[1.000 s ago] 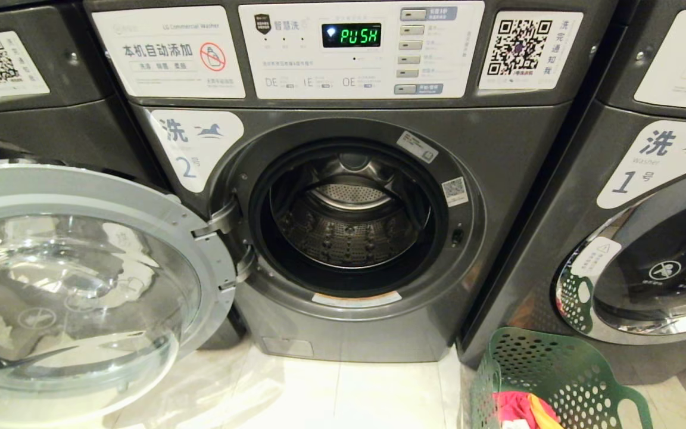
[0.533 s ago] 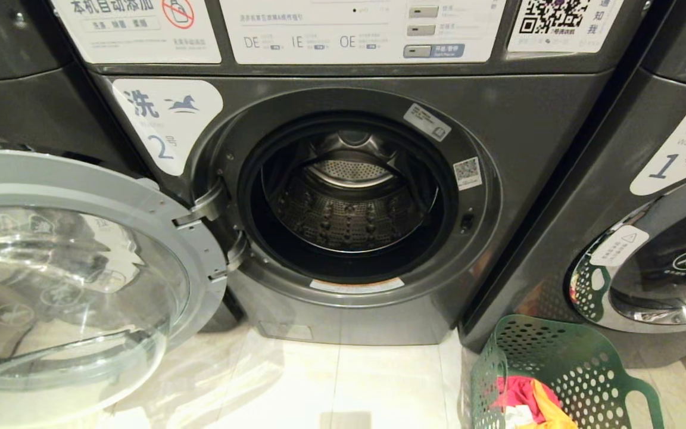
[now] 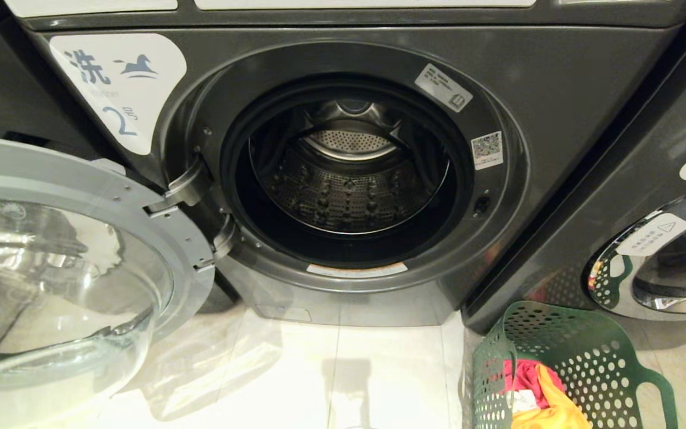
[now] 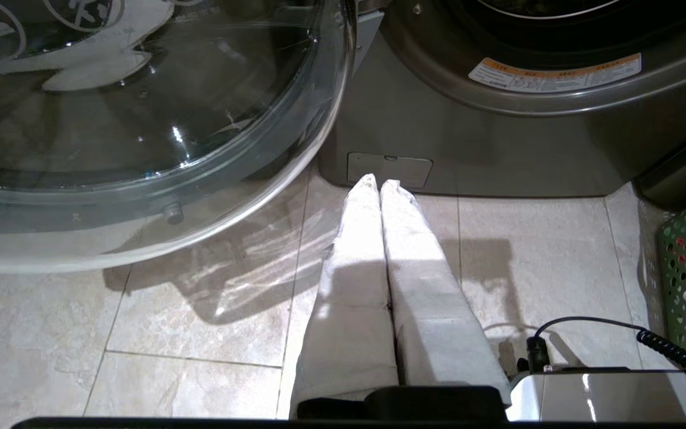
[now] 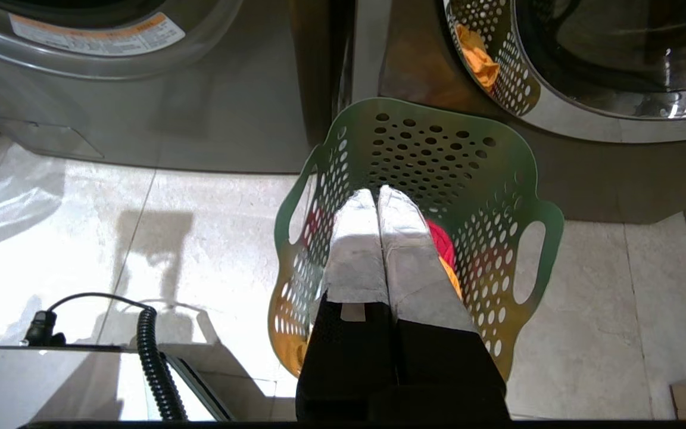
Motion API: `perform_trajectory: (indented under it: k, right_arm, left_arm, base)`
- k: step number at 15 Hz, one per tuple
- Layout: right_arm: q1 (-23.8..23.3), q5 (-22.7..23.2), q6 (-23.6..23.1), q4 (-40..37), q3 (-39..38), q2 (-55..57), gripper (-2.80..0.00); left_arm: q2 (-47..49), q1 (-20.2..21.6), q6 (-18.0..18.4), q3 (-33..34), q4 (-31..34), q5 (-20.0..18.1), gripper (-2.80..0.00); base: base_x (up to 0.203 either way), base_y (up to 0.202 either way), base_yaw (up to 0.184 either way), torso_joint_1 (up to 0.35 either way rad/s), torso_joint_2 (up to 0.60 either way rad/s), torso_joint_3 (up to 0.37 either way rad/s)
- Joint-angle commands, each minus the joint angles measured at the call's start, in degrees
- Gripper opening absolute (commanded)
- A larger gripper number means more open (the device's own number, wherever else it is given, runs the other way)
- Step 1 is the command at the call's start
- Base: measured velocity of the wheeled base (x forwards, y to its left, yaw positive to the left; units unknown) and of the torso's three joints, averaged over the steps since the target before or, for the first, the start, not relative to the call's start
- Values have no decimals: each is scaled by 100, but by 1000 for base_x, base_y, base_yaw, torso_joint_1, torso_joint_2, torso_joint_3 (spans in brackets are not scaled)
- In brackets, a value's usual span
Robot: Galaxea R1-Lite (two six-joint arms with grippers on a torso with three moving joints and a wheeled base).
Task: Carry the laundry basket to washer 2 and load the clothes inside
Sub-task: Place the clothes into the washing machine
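3 garments, the clothes (image 3: pixel 536 393), lie in the laundry basket (image 3: pixel 587 351) on the floor right of washer 2 (image 3: pixel 343 179), whose door (image 3: pixel 63 256) hangs open. Right hand (image 5: pixel 377 193) hovers above the basket, pinched closed, empty; left hand (image 4: pixel 379 183) likewise closed, empty.

white label (image 3: pixel 118 89) on front of washer 2 (image 3: pixel 557 89): "洗", horse logo, "2号". small qr sticker (image 3: pixel 487 149) on door recess rim. other stickers unreadable.
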State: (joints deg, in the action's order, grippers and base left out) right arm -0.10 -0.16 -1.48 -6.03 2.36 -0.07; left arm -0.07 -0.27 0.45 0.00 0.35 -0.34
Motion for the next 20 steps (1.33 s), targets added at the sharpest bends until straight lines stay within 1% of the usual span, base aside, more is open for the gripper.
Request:
perform_trajectory:
  k: [1, 9, 20]
  right_arm:
    - [1, -2, -2, -3, 1, 7, -280]
    - [1, -2, 24, -3, 1, 7, -280]
    - [1, 25, -28, -12, 1, 7, -280]
  left_arm:
    - [7, 0, 8, 0, 0, -1, -280]
    - [7, 0, -1, 0, 0, 1, -280]
    - [4, 0, -10, 0, 0, 8, -280]
  base:
    - [0, 0, 0, 7, 2, -195]
    - [0, 0, 0, 5, 3, -196]
    - [0, 0, 0, 1, 1, -17]
